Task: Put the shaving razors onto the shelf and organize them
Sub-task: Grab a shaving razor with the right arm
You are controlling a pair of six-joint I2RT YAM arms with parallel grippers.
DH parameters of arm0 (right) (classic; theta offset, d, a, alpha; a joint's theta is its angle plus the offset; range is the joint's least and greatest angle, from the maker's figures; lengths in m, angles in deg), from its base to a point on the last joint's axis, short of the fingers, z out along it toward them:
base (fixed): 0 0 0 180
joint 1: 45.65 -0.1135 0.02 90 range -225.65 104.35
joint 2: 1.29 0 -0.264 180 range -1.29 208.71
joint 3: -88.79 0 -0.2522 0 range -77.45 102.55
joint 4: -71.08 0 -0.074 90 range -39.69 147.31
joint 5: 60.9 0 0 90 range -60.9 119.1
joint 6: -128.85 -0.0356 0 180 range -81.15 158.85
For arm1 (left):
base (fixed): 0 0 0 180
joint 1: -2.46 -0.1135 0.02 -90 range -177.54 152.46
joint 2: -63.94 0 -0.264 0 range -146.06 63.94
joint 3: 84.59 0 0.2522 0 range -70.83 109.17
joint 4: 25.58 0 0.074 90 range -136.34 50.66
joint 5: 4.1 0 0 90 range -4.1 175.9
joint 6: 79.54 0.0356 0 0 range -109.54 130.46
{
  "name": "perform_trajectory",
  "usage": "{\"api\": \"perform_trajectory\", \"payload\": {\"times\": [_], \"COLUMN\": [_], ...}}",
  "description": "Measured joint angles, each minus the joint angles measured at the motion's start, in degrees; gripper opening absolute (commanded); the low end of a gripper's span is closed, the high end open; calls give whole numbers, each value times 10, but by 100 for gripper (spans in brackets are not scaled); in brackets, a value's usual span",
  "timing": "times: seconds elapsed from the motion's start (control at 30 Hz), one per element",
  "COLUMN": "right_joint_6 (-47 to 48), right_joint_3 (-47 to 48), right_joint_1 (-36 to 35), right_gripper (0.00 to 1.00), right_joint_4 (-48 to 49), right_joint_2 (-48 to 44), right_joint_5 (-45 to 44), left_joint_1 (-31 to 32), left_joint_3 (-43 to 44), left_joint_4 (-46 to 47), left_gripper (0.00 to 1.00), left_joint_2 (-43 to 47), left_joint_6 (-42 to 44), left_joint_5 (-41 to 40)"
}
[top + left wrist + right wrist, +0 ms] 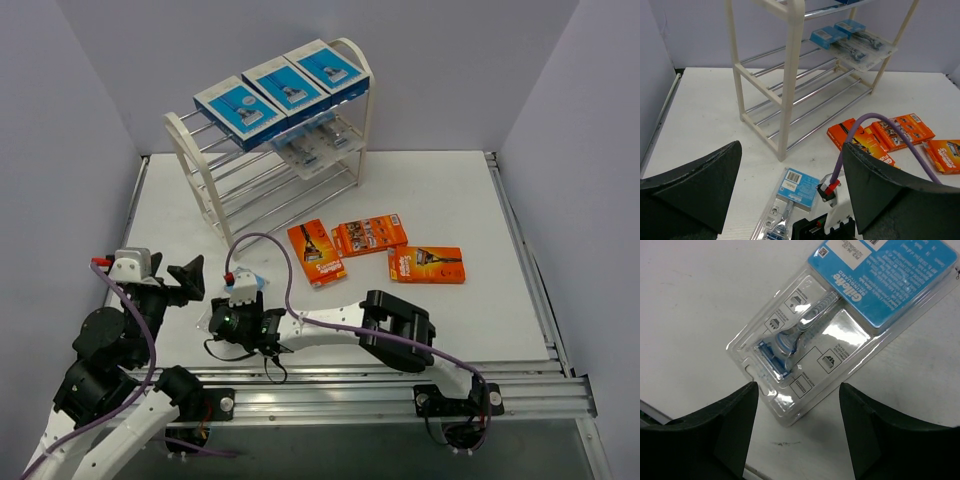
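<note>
- I see three blue boxes [283,88] atop the shelf [792,75].
- Two blisters [318,150] one tier down.
- One blister [840,325], three orange packs [369,236] flat on desk [440,200].

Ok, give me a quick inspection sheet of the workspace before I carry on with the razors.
Surface: white table, small dark mark beside the loose pack.
Job's things: shelf upright at the back; three blue boxes on its top tier; two blister packs on the second tier, right end; loose blister pack flat on the table; three orange packs flat on the table, not shelved.
Clutter: nothing seen.
Pincers: left pincer open, empty; right pincer open, above the loose blister pack's razor end, not gripping it.
Cables: purple cable arches over the table from the right wrist.
Surroundings: plain walls on three sides; metal rail along the near edge.
</note>
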Motion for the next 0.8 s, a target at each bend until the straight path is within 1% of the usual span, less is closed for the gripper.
{"api": "perform_trajectory", "payload": {"times": [0.13,0.4,0.47,0.53,0.7,0.8], "right_joint_6": [-19,-45,-49,-50,-61,-73], "right_joint_3": [28,71,88,113,178,190], "right_joint_1": [14,28,28,28,29,31], "right_gripper": [62,66,64,58,55,54], "right_joint_4": [-21,-42,-50,-60,-103,-132], "right_joint_2": [30,47,51,61,99,113], "right_joint_5": [8,9,9,9,6,5], "left_joint_1": [0,0,0,0,0,0], "left_joint_3": [-3,-4,-4,-4,-5,-5], "left_joint_4": [6,7,7,7,7,7], "left_gripper": [91,90,90,90,91,91], "left_joint_2": [22,20,20,20,20,20], "left_joint_6": [-1,-5,-6,-6,-7,-7], "left_joint_5": [0,5,7,10,17,19]}}
